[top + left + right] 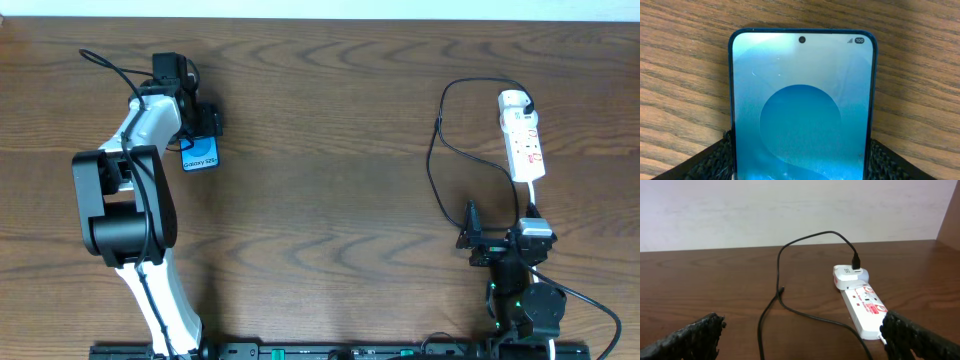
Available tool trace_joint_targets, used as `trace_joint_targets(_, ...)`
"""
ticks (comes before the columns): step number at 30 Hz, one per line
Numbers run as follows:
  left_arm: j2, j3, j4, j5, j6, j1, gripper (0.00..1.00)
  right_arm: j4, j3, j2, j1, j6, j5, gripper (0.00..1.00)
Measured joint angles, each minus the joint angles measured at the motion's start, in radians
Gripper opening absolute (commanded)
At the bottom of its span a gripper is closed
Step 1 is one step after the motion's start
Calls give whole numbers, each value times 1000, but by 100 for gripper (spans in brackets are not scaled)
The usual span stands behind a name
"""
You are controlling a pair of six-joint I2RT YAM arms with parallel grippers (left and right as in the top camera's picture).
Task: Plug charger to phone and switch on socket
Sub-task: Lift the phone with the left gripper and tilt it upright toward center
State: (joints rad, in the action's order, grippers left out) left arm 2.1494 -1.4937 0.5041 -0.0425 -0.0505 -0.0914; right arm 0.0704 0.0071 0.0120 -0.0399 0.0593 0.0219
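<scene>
Left hand (pixel 799 157) first. It straddles the phone (pixel 801 100), with its pads (pixel 715 160) right up against both long edges. I honestly can't tell if it's squeezing or just touching.

The phone lies flat and screen up on the desk (pixel 330 150). Its long axis runs roughly near-to-far with a slight tilt. In the wrist view the end with the camera hole points away from the hand. The other end is out of frame, so I can't see the port.

My guess on handling: the phone is rigid and fairly light, but it's slick glass with thin edges, so there isn't much to bite on. I'd grip it mid-body on the long sides and leave the port end clear.

Well to the right of the phone, the right hand (pixel 802 330) hangs wide open and holds nothing. Past it lies the socket (pixel 865 312), lengthwise like the phone. The charger (pixel 779 275) loops out of a white block at the socket's far end. It looks limp and floppy. What looks like its small plug lies on the desk on the phone's side of the socket. I'd pinch it just behind the plug so the tip doesn't droop.
</scene>
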Motion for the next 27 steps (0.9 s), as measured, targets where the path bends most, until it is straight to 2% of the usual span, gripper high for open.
trace_joint_targets(16,-8,-5,31,-5,-11,0,69,0,0,0,0,0,0,99)
trace_joint_targets(27,-90,4,96,-65,-83,0,69,0,0,0,0,0,0,99)
